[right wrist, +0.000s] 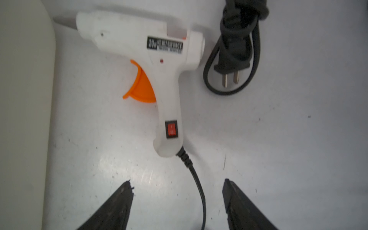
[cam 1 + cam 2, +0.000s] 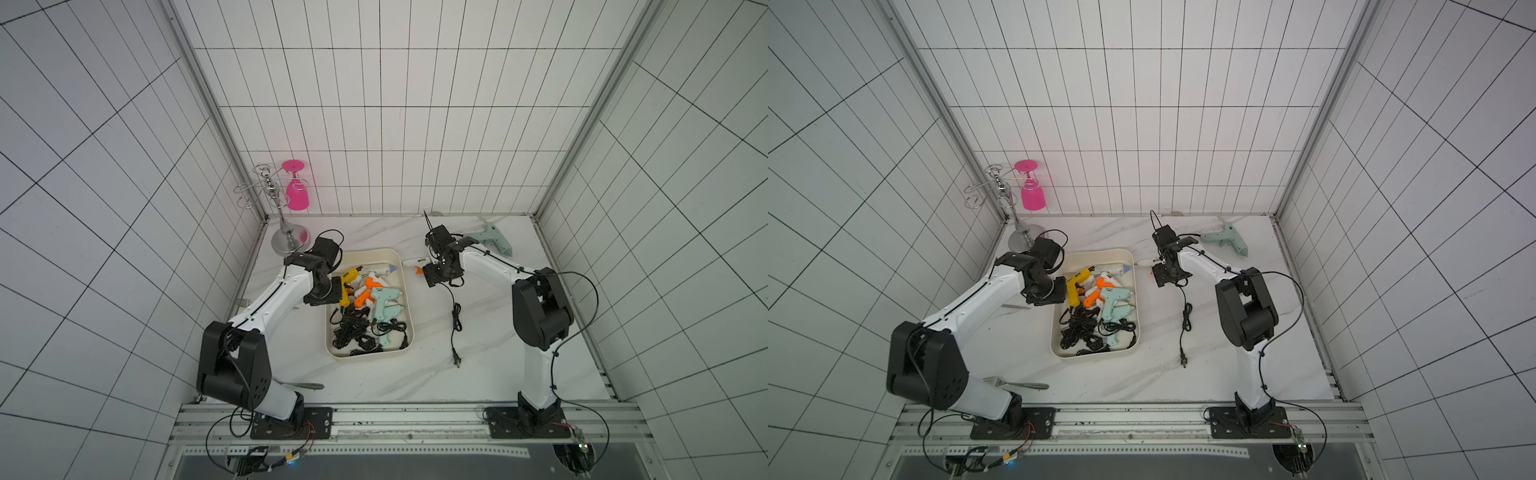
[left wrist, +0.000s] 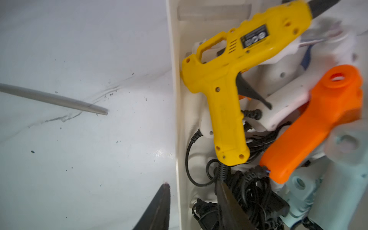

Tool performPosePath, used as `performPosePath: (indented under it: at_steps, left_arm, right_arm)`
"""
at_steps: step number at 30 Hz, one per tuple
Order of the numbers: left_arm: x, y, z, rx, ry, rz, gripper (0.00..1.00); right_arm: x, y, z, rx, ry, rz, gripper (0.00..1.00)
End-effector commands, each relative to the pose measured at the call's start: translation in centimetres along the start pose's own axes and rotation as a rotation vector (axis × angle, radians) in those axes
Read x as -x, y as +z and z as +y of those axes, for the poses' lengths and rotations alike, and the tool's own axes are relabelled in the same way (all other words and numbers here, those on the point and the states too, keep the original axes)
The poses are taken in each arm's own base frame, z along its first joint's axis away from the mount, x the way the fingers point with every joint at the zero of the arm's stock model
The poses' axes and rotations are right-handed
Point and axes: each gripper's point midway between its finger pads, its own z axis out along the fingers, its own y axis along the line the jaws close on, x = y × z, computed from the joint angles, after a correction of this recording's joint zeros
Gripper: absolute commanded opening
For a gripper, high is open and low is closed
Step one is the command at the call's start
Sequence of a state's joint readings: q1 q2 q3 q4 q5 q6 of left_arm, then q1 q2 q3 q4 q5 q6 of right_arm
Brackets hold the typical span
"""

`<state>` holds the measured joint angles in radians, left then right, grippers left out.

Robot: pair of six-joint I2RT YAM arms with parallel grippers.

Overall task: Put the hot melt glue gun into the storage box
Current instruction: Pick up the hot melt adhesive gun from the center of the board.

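One white gun (image 1: 151,45) lies just beside the box (image 2: 370,356). Right gripper (image 1: 177,183) hovers spread and empty by the end of its handle, probably to grab it; left gripper (image 3: 192,182), also spread, straddles the box wall.

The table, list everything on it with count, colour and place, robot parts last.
Table: one, white marble.
Storage box: one, cream, middle of the table.
Piled glue guns: several, yellow, orange, white and mint, in the box; exact count unclear.
White glue gun: one, orange trigger, on the table beside the box.
Mint glue gun: one, far right corner.
Cords: black, tangled in the box, one trailing on the table.
Fork: one, silver, near the left arm's base.
Metal handle: one, silver, left of the box.
Glass rack: one, chrome, far left corner.
Glass: one, pink, hanging upside down on the rack.
Left gripper: open, at the box's left wall.
Right gripper: open, over the white gun's cord.
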<state>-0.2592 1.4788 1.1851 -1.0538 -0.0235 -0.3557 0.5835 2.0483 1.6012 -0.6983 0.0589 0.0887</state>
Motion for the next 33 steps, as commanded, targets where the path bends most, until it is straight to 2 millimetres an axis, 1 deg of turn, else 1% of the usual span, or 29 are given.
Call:
performPosePath:
  at_steps: [1, 4, 6, 9, 11, 12, 15, 17, 20, 21, 23, 25, 29, 31, 33]
  left_arm:
    - [1.2, -1.9, -1.2, -0.071, -0.011, -0.07, 0.5]
    - [1.2, -2.9, -1.1, -0.081, -0.014, -0.095, 0.52]
    - [1.2, -3.5, -0.9, -0.076, -0.012, -0.112, 0.52]
    - [1.2, -4.1, -0.7, -0.072, -0.01, -0.131, 0.52]
    - [1.4, -4.5, -0.7, -0.076, -0.009, -0.143, 0.53]
    - [1.4, -4.7, -0.8, -0.08, -0.009, -0.149, 0.54]
    - [1.5, -5.4, -0.9, -0.093, -0.009, -0.169, 0.6]
    - [1.7, -6.1, -1.0, -0.11, -0.005, -0.196, 0.65]
    - [2.1, -7.4, -1.7, -0.161, 0.006, -0.257, 0.71]
    - [2.4, -8.0, -2.0, -0.182, 0.012, -0.287, 0.72]
    - [2.9, -9.5, -2.9, -0.247, 0.039, -0.353, 0.74]
    - [3.4, -11.1, -3.9, -0.325, 0.067, -0.444, 0.76]
    - [4.5, -14.2, -5.4, -0.466, 0.087, -0.64, 0.83]
    - [4.8, -15.4, -6.2, -0.532, 0.103, -0.714, 0.86]
    - [5.1, -16.3, -7.2, -0.594, 0.133, -0.767, 0.87]
  right_arm:
    - [-0.3, 2.4, 0.1, 0.046, -0.013, 0.083, 0.74]
    - [-0.4, 3.5, -0.3, 0.026, 0.004, 0.114, 0.73]
    - [-0.5, 3.8, -0.2, 0.029, 0.01, 0.12, 0.71]
    - [-0.3, 4.8, -0.4, 0.013, 0.018, 0.121, 0.67]
    - [0.0, 5.4, -0.3, 0.017, 0.019, 0.12, 0.62]
    - [0.1, 5.6, -0.2, 0.024, 0.018, 0.119, 0.59]
    - [0.2, 6.0, 0.2, 0.037, 0.024, 0.124, 0.45]
    - [0.2, 5.8, 0.2, 0.043, 0.035, 0.116, 0.32]
    - [0.7, 4.9, 0.3, 0.057, 0.053, 0.086, 0.18]
    - [1.0, 4.2, 0.2, 0.062, 0.066, 0.073, 0.16]
    - [1.3, 2.3, 0.1, 0.076, 0.093, 0.053, 0.16]
    - [1.4, -0.2, -0.4, 0.101, 0.141, 0.018, 0.15]
    - [1.6, -5.3, -1.8, 0.222, 0.259, -0.056, 0.15]
    - [1.6, -8.3, -1.5, 0.329, 0.292, -0.096, 0.15]
    - [1.5, -11.1, -0.1, 0.449, 0.274, -0.122, 0.15]
